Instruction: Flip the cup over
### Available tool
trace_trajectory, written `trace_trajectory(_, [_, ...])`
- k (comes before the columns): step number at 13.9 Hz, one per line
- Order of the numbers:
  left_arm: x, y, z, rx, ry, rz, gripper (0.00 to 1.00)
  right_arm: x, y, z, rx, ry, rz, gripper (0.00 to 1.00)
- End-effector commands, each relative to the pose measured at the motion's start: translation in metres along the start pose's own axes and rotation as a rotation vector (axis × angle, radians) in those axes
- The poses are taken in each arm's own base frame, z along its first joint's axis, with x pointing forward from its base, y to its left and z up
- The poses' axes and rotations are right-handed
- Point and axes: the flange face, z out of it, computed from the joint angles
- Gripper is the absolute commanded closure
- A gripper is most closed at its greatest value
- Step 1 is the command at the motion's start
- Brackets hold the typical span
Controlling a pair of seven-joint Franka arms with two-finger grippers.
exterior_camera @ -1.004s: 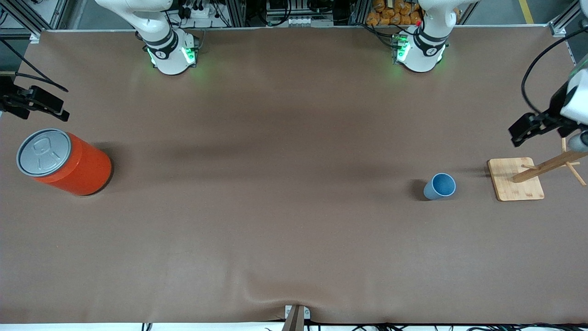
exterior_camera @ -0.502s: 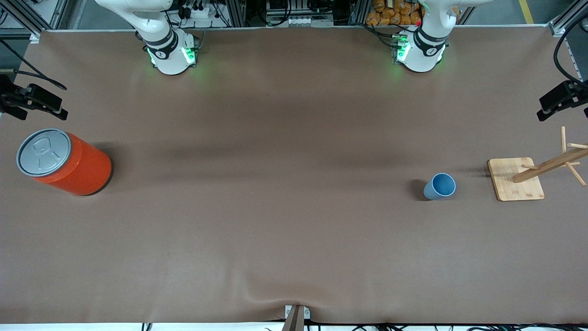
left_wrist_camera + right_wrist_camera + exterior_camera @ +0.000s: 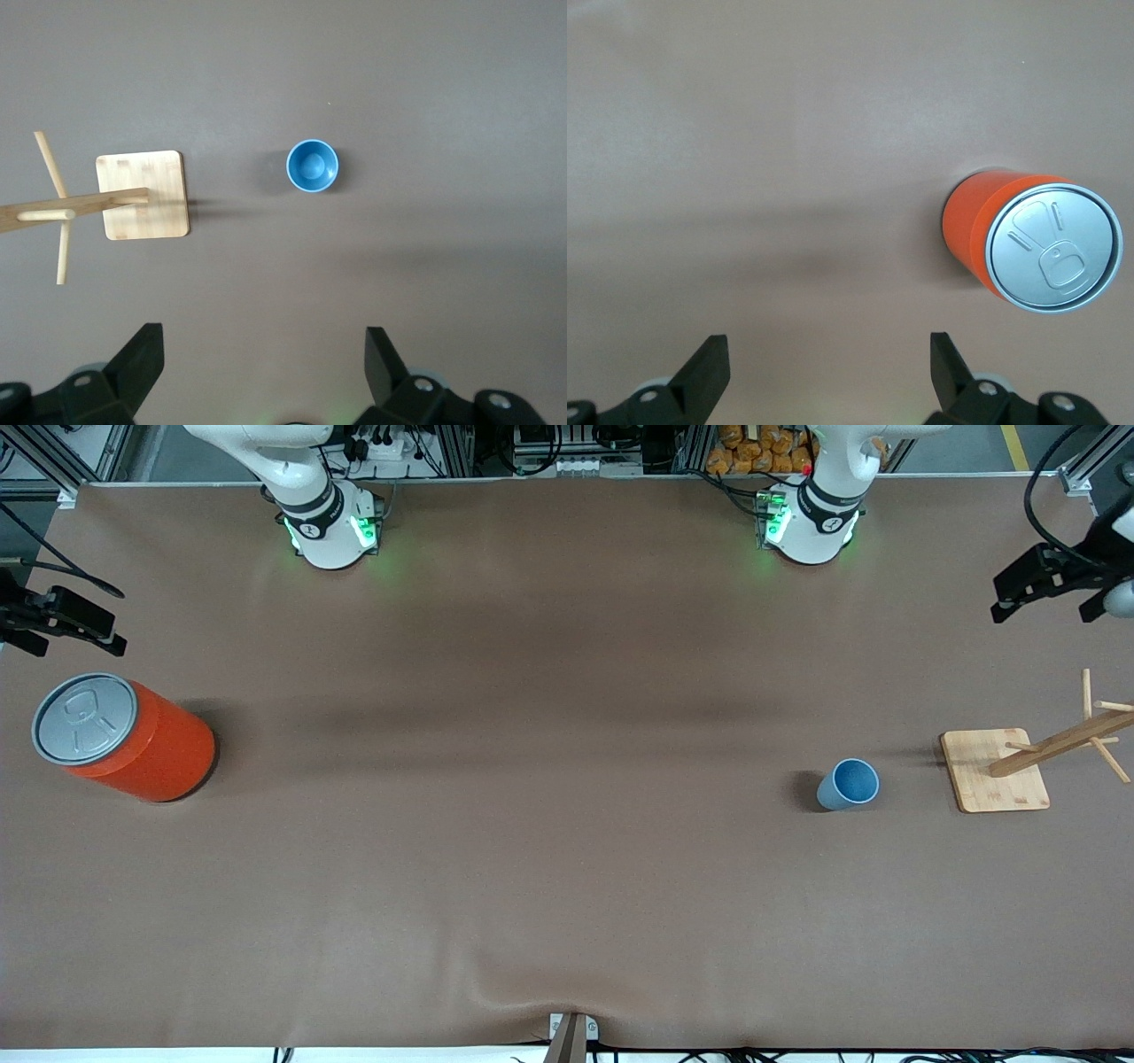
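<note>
The light-blue cup [image 3: 849, 783] stands upright on the brown table with its mouth up, toward the left arm's end. It also shows in the left wrist view [image 3: 312, 166], with its inside bottom visible. My left gripper [image 3: 1045, 584] hangs high over the table's edge at the left arm's end, well apart from the cup. In its wrist view the left gripper [image 3: 263, 335] is open and empty. My right gripper [image 3: 62, 615] is high over the table's edge at the right arm's end. In its wrist view the right gripper [image 3: 828, 338] is open and empty.
A large orange can with a grey lid [image 3: 124, 735] stands at the right arm's end and shows in the right wrist view [image 3: 1032, 239]. A wooden peg rack on a square base [image 3: 994, 769] stands beside the cup and shows in the left wrist view [image 3: 142, 195].
My left gripper has moved from above the wooden rack toward the robots' side of the table. The right gripper has shifted only slightly. The cup has not moved.
</note>
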Motion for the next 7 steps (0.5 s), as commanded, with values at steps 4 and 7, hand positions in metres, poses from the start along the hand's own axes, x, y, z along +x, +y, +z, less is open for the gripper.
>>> trace_trajectory(4, [-0.008, 0.007, -0.005, -0.019, -0.001, 0.001, 0.0, -0.002, 0.003, -0.001, 0.017, -0.003, -0.007, 0.0])
trace_trajectory(7, [-0.01, 0.018, -0.007, -0.02, -0.014, 0.016, 0.0, -0.002, 0.003, -0.001, 0.017, -0.003, -0.007, 0.0])
